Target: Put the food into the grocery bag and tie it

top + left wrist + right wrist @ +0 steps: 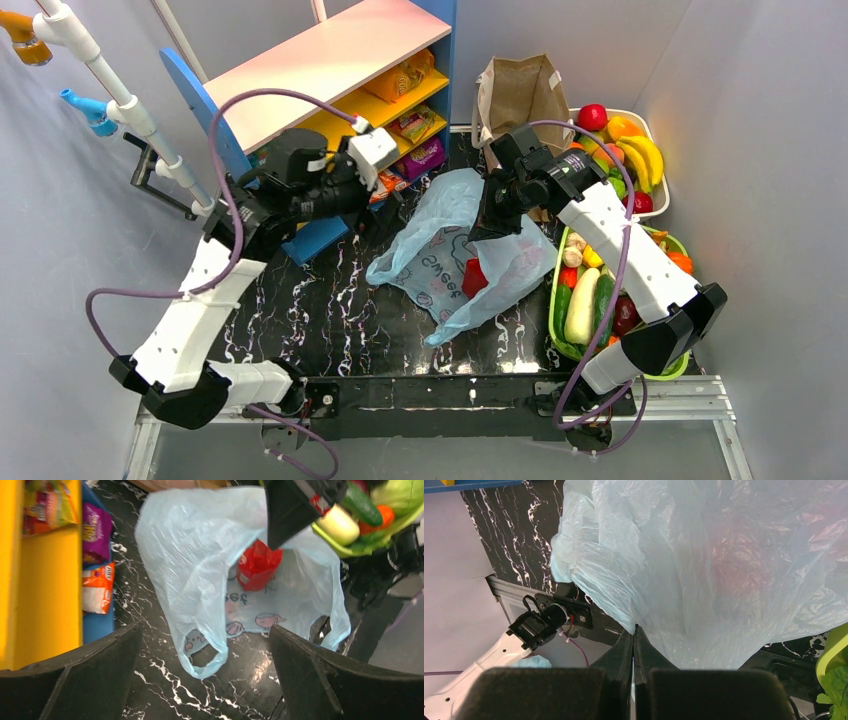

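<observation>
1. Right gripper: jaws pressed together, apparently pinching the film of the grocery bag and lifting its mouth.
2. Left gripper: spread wide, empty, between shelf and bag.
3. Red packet lies inside the bag, mid-table.
4. Likely next: left takes the loose loop handle. Approach low and close on the loop only, with the right pinch steady.

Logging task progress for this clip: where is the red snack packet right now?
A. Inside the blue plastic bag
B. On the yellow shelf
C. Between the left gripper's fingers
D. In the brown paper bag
A: the red packet lies inside the open mouth of the blue plastic bag, and its red also shows through the film in the right wrist view.
</observation>
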You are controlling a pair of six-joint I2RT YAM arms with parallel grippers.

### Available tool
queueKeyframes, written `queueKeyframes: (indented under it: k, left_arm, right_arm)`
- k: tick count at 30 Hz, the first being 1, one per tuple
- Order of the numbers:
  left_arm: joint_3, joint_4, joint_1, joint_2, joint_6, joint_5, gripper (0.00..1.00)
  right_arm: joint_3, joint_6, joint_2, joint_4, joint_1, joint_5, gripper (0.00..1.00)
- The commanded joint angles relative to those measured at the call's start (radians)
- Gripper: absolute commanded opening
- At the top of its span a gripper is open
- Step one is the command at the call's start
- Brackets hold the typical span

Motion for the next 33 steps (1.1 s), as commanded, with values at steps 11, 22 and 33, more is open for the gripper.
queueKeyframes:
  k: [11,22,33]
  left_arm:
    - [0.157,0.020,0.023,0.177,0.063,-0.714,0.71]
    - [0.106,0.096,0.020,0.287,0.201,-1.003,0.67]
    - [0.052,0.136,0.021,0.338,0.267,-1.119,0.62]
  right_arm:
    - [-0.007,0.030,-0.044,-0.001,-0.007,-0.033,0.01]
    - [-0.023,0.041,-0.064,-0.009,-0.007,-0.048,0.01]
    - [-0.039,0.041,-0.077,-0.010,-0.007,-0.051,0.01]
